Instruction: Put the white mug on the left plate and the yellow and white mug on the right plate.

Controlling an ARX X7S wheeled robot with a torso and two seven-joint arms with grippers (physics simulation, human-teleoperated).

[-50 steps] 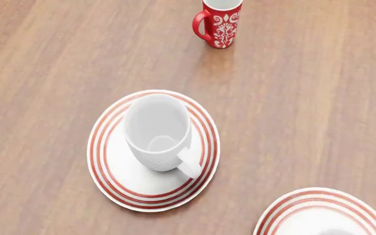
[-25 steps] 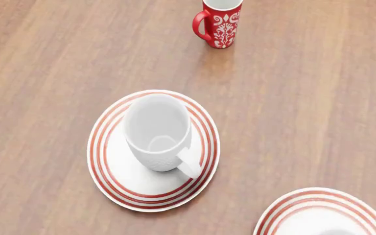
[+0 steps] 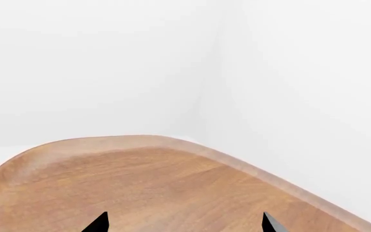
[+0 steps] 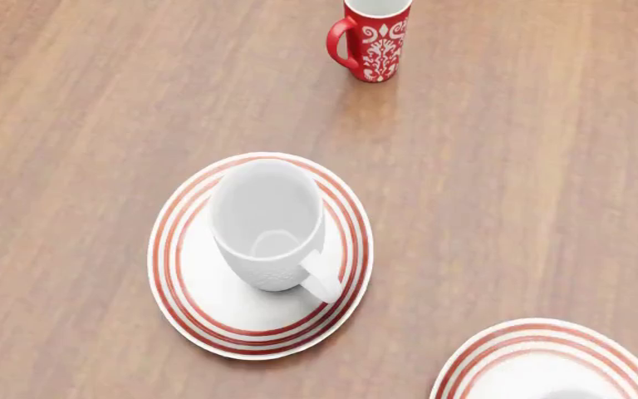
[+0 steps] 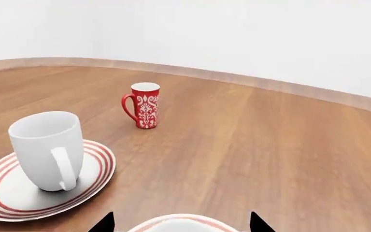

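The white mug (image 4: 266, 224) stands upright on my left plate (image 4: 203, 307), set near the plate's middle, its handle turned toward the near right. In my right wrist view the same mug (image 5: 47, 150) sits on that plate (image 5: 89, 181) with the handle facing the camera.

My right plate (image 4: 518, 353) lies at the near right of the table (image 4: 518, 166), cut off by the edge of the head view. Only a sliver of its rim (image 5: 179, 220) shows in the right wrist view, just past my fingertips. I cannot see the yellow and white mug in any view, so I cannot tell where it is.

A red mug (image 4: 369, 37) stands upright toward the far edge of the table, well apart from both plates.

My right gripper (image 5: 180, 224) shows only two dark fingertips set wide apart with nothing between them. My left gripper (image 3: 184, 224) likewise shows two tips spread wide and empty, over bare wood near a rounded table corner.
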